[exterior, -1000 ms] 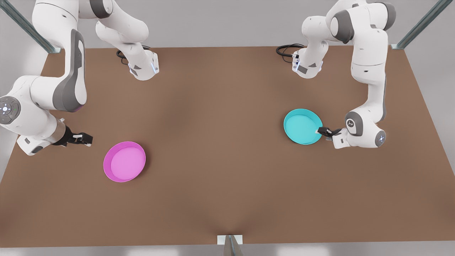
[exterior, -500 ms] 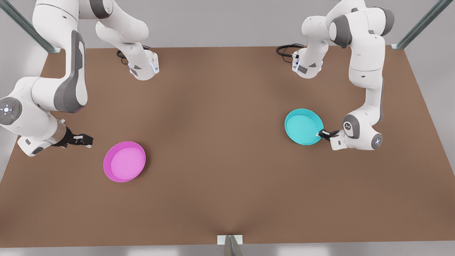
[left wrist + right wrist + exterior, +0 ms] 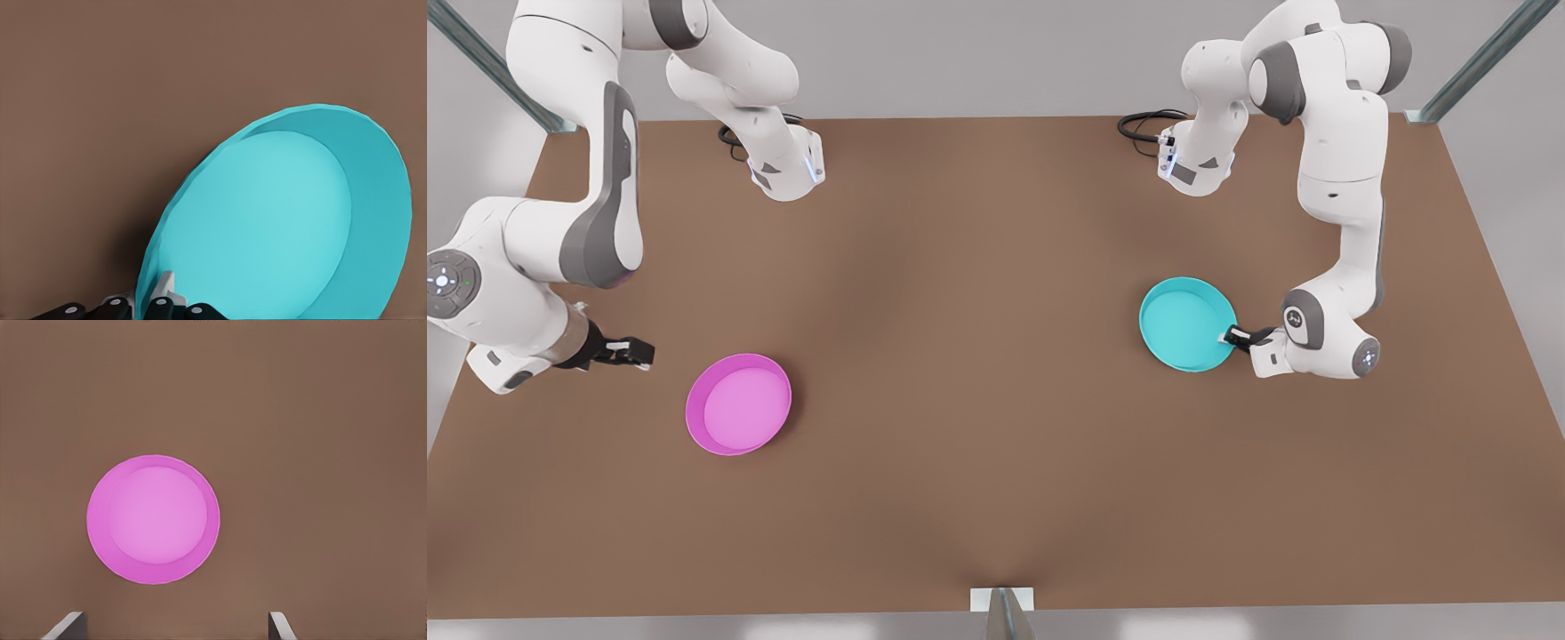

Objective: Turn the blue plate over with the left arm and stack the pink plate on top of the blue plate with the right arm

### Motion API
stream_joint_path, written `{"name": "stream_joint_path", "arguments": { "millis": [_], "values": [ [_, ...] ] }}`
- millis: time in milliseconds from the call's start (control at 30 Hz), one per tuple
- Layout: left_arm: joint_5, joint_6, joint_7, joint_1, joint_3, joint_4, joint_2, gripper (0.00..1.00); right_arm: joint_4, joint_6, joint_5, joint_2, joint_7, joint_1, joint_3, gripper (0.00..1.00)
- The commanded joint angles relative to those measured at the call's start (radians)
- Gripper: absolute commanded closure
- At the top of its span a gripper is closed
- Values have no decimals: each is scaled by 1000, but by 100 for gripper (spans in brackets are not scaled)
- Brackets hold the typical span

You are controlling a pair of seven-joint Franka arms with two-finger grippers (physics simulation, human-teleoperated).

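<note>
In the front view a plain brown bench [image 3: 978,356] runs wide under a pale grey wall, with slanted metal struts at its far corners, a small bracket at the middle of its near edge and black cables coiled by the two arm bases at the far side. The blue plate [image 3: 1183,322] sits toward the front view's right, hollow side facing up and slightly tipped, its rim pinched by the left claw [image 3: 1230,336], which reaches in low from the side of the plate away from the bench's middle; the left arm [image 3: 1343,178] bends down to it from the far corner. Well apart from the blue plate, toward the front view's left, the pink plate [image 3: 738,404] lies flat and hollow side up. The right claw [image 3: 640,355] hangs well above the bench beside the pink plate, on the side farthest from the blue plate, not touching it, its fingers wide apart; the right arm [image 3: 596,204] waits there. In the left wrist view the blue plate [image 3: 280,220] stands tilted off the bench [image 3: 133,100], a shadow under its raised edge, and the black fingers [image 3: 160,308] are clamped on either side of its rim. In the right wrist view the pink plate [image 3: 153,520] is round, with no long axis, flat on the bench [image 3: 320,453], and two grey fingertips [image 3: 67,625] stand wide apart, nearer the camera than the plate
</note>
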Motion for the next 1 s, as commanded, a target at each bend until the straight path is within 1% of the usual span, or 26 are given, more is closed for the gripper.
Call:
{"name": "stream_joint_path", "arguments": {
  "millis": [0,133,333,467,700,900,967],
  "values": [
    [-26,-8,1,0,0,3,0,79,0,0,0,0,0,0,0,0],
    [-22,-75,-50,-1,2,61,-3,79,0,-2,0,-1,-2,-2,0,0],
    [-9,-210,-200,-43,2,214,-9,79,0,0,0,0,-2,-7,2,0],
    [5,-226,-300,-78,3,277,-13,79,0,0,0,0,-2,-7,2,0],
    [186,-262,-562,-210,3,448,-7,79,0,0,0,0,-3,-7,2,0],
    [352,-262,-690,-334,5,518,-15,79,0,0,0,0,-17,-14,2,0],
    [450,-262,-713,-377,5,524,-26,79,0,0,0,0,-17,-14,2,0]
  ]
}}
